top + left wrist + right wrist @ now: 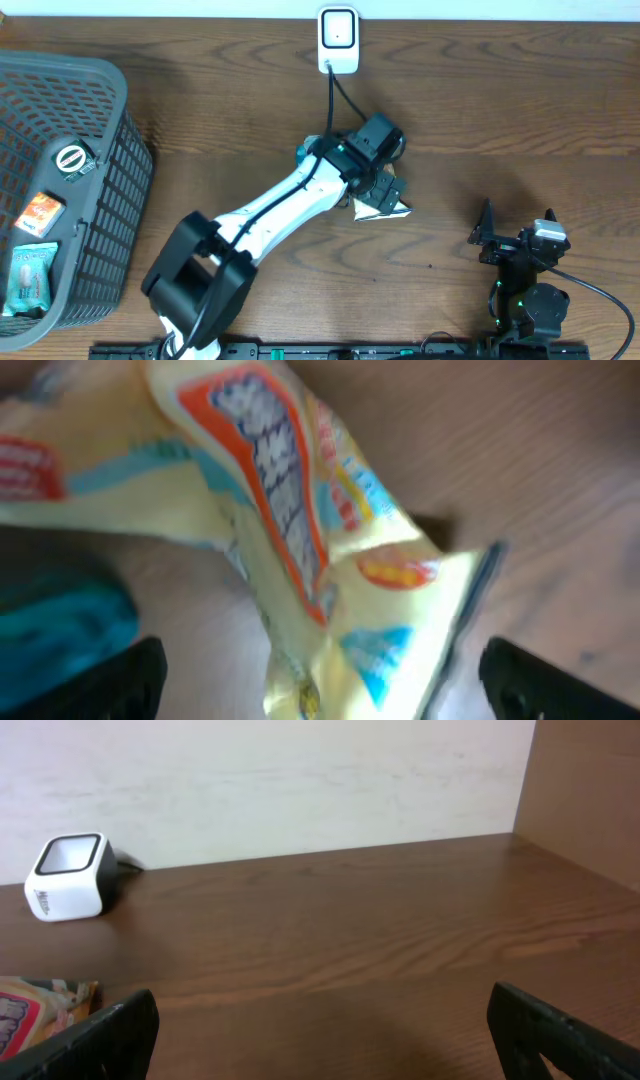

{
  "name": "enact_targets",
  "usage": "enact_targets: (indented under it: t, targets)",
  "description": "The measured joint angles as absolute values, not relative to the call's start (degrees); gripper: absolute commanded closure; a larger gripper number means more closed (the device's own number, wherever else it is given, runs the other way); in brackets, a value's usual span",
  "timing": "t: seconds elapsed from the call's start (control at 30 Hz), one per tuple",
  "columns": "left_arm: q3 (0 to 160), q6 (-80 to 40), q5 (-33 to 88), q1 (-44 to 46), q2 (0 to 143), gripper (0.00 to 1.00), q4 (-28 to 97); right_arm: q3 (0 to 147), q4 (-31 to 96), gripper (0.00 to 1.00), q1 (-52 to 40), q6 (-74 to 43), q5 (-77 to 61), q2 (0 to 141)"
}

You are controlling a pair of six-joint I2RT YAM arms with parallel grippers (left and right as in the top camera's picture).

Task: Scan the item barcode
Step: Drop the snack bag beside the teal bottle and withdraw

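- The yellow packet (290,510), printed in red, orange and blue, lay crumpled on the counter (500,120) near its middle, under the left arm's wrist.
- The left gripper (335,680) was spread wide, a fingertip on either side of the packet; the blurred wrist view showed no pinch on it.
- The scanner (338,38) stood at the counter's far edge, apart from the packet.
- The right gripper (335,1035) was spread wide with nothing between its fingers, raised over the counter at the near right.
- A grey basket (110,200) sat at the left with a few items inside.
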State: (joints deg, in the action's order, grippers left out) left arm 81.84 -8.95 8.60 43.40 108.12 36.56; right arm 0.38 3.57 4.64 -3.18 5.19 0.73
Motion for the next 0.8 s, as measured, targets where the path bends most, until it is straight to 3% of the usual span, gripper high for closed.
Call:
enact_targets:
  t: [0.27,0.53,0.67,0.8]
  targets:
    - [101.32,-7.62,7.25,43.42,99.46,0.00,49.30,0.38,3.60,0.01,4.64,-3.18,5.17,0.73]
    - [111.15,-5.93,-5.19,41.34,89.34,0.00,55.24,0.38,3.57,0.01,4.64,-3.18,5.19,0.73]
    - [111.15,-7.46,-12.29,34.02,84.73,0.00,57.01,0.38,3.60,0.01,4.64,-3.18,5.17,0.73]
    - [111.15,-11.20,-15.88,20.38,80.23,0.00,59.22,0.38,3.57,0.01,4.64,-3.18,5.17,0.73]
